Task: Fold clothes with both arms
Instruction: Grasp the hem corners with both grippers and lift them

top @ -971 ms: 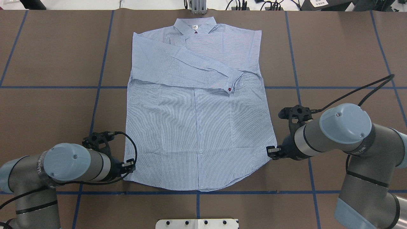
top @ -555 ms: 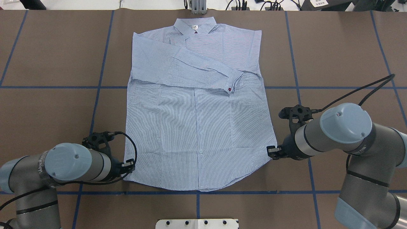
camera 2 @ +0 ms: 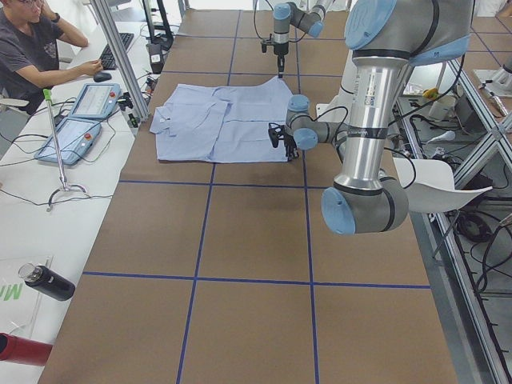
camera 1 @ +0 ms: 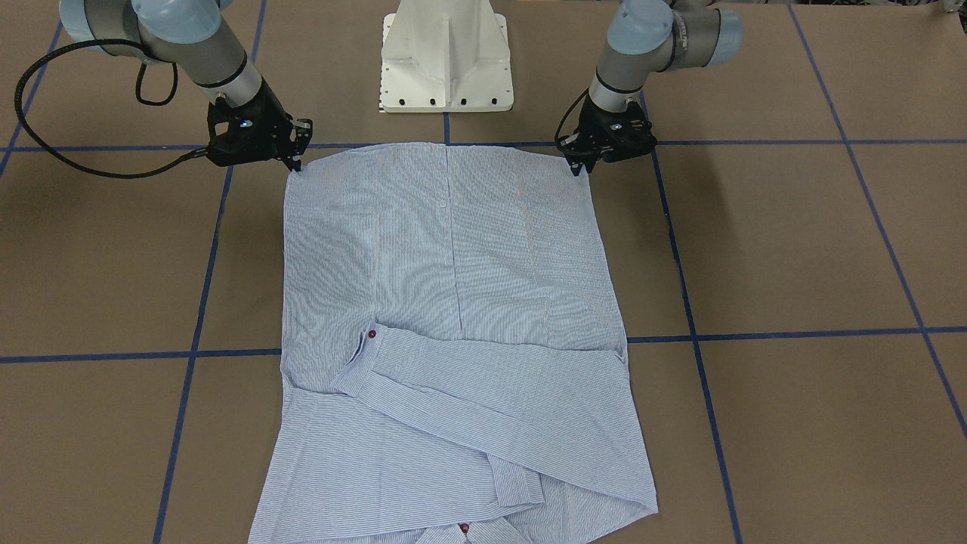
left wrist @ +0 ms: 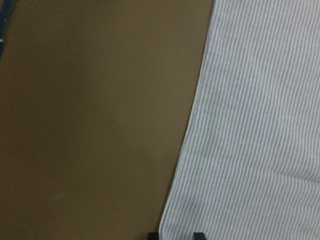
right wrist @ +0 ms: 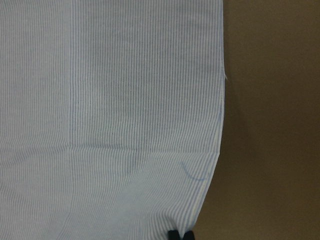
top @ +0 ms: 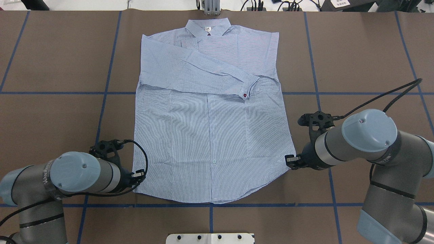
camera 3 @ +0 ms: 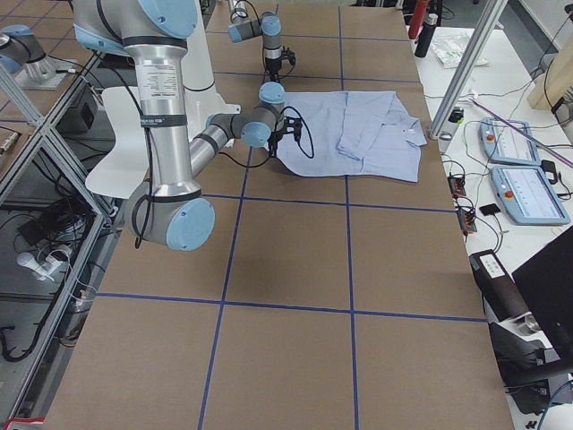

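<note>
The light blue striped shirt [top: 210, 135] lies flat and buttoned on the brown table, collar at the far edge, one sleeve folded across the chest; it also shows in the front view [camera 1: 453, 264]. My left gripper [top: 139, 175] is low at the hem's left corner [camera 1: 585, 168]. In the left wrist view its tips [left wrist: 175, 235] stand slightly apart with the shirt's edge [left wrist: 250, 125] between them. My right gripper [top: 288, 161] is at the hem's right corner [camera 1: 296, 162]. In the right wrist view its tips [right wrist: 180, 234] are close together on the shirt's edge [right wrist: 125, 100].
The white pedestal base [camera 1: 446, 68] stands at the near table edge behind the hem. Blue tape lines [top: 105, 93] grid the brown table. A metal post [top: 212, 8] sits at the far edge by the collar. An operator [camera 2: 32, 48] and tablets [camera 2: 80, 120] are beyond that edge.
My left arm has stayed at the hem corner. The right arm and the shirt have hardly moved.
</note>
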Motion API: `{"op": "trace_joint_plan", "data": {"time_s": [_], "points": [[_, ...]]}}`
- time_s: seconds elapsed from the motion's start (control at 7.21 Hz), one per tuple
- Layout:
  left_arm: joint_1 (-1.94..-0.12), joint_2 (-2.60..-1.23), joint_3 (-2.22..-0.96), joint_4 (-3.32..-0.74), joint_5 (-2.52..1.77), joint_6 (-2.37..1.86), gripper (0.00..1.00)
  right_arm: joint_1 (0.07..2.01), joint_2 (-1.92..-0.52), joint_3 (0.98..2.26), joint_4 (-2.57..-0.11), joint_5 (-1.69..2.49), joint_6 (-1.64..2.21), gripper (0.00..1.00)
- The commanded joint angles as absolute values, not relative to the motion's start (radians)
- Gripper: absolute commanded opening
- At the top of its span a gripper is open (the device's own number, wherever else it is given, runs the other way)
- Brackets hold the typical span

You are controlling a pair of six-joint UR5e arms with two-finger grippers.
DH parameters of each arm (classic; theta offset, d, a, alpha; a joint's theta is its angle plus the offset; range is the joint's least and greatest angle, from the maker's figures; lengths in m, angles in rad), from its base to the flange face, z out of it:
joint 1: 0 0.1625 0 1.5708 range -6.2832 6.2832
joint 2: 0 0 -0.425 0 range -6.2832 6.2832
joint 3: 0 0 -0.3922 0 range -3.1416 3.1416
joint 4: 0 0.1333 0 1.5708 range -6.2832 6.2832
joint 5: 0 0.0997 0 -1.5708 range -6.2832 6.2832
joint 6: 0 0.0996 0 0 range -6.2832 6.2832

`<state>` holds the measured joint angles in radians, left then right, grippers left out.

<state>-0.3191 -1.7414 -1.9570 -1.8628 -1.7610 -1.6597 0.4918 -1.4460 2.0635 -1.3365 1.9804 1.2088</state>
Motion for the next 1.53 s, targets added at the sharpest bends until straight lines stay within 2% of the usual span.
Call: {"op": "trace_joint_plan", "data": {"time_s": [0.0, 1.39], "points": [[-0.319, -1.743, -1.959, -1.861, -1.761, -1.660, 0.24, 0.494, -1.447, 2.063, -1.338, 1.980, 1.209, 0.00], [-0.318, -1.763, -1.965, -1.782, -1.761, -1.661, 0.24, 0.494, -1.447, 2.057, -1.338, 1.980, 1.209, 0.00]]}}
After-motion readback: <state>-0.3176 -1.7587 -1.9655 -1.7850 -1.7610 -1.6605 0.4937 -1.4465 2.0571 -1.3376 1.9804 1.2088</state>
